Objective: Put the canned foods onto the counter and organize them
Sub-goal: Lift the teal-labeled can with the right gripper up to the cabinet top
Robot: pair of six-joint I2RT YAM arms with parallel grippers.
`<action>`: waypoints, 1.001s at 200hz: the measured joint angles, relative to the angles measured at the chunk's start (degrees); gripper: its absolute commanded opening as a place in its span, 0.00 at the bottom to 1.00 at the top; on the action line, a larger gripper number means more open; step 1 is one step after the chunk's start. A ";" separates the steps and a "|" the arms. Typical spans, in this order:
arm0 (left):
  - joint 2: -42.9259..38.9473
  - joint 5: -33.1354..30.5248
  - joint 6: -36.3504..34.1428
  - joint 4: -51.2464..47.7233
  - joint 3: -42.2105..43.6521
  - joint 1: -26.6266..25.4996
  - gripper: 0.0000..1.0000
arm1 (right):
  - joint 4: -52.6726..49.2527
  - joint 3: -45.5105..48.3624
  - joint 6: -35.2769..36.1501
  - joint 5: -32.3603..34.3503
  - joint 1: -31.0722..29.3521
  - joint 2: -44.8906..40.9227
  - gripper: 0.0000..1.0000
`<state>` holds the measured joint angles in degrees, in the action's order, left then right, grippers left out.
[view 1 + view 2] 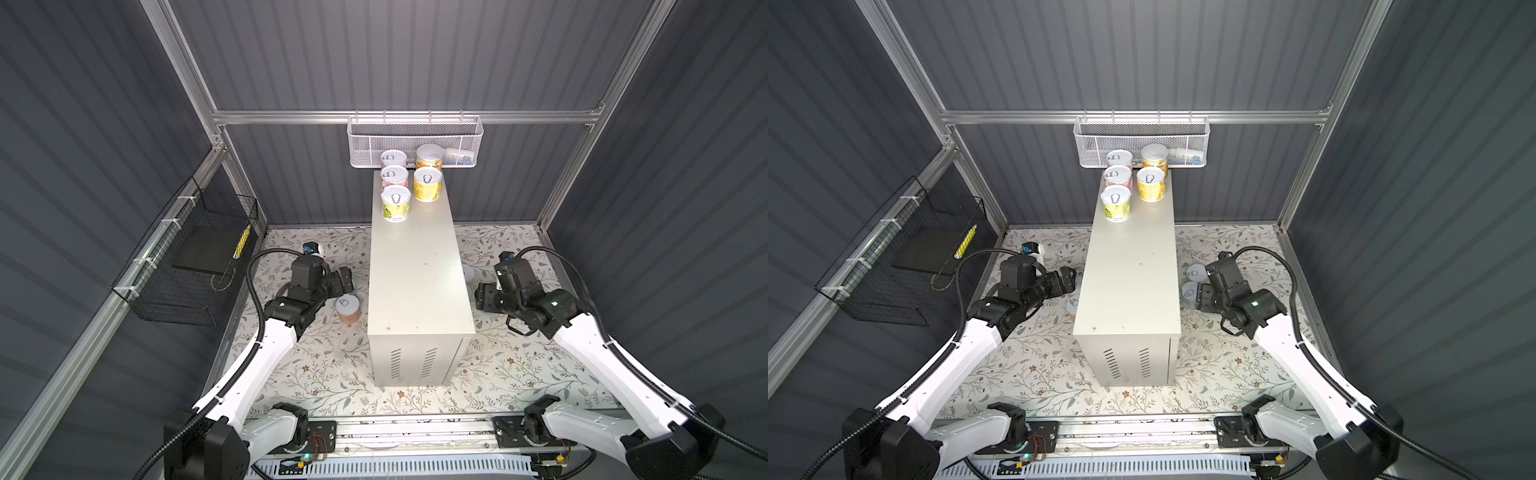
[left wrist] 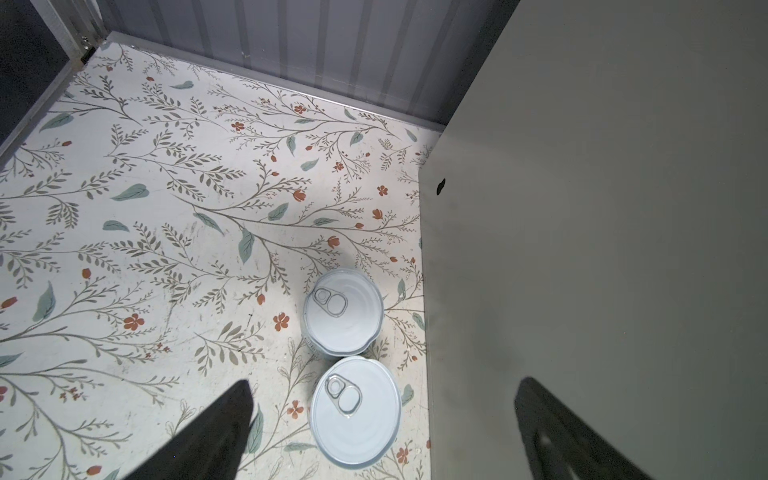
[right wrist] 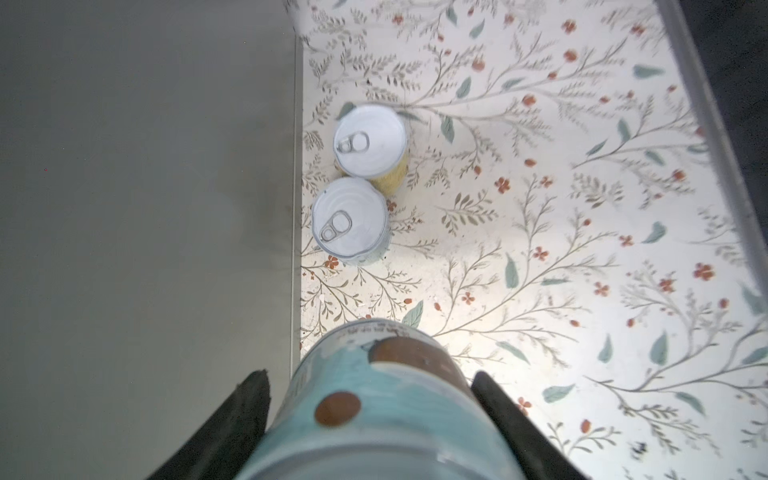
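Floral floor (image 3: 540, 208) below, blue can (image 3: 374, 415) between right fingers (image 3: 239, 415) (clamped).

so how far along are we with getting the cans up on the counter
About halfway. Done: five cans stand at the far end of the counter. In hand: the right gripper grips a pale blue can beside the counter. To go: two cans on the floral floor under the open left gripper, and two more on the right side.
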<state>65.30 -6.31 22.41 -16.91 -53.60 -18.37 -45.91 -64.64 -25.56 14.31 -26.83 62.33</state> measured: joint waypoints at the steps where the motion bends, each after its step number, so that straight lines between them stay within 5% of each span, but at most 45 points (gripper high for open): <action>1: 0.00 -0.02 -0.02 -0.04 -0.04 0.00 0.99 | -0.22 -0.26 0.07 0.04 0.00 -0.07 0.00; 75: 0.96 1.25 -1.33 -1.16 -2.21 0.00 0.98 | -13.31 -28.28 6.16 -2.34 0.15 2.54 0.00; 144: 0.94 2.54 -2.93 -3.80 -3.69 0.00 0.99 | -18.97 -42.86 8.76 -3.96 -4.61 15.17 0.00; 200: 0.94 2.58 -3.37 -5.01 -3.76 0.00 1.00 | -23.78 -65.99 12.41 -3.56 -9.73 30.27 0.00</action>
<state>66.24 -3.73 19.05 -21.91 -57.36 -18.37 -69.69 -130.63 -13.15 10.74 -36.56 92.60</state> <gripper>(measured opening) 0.994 0.724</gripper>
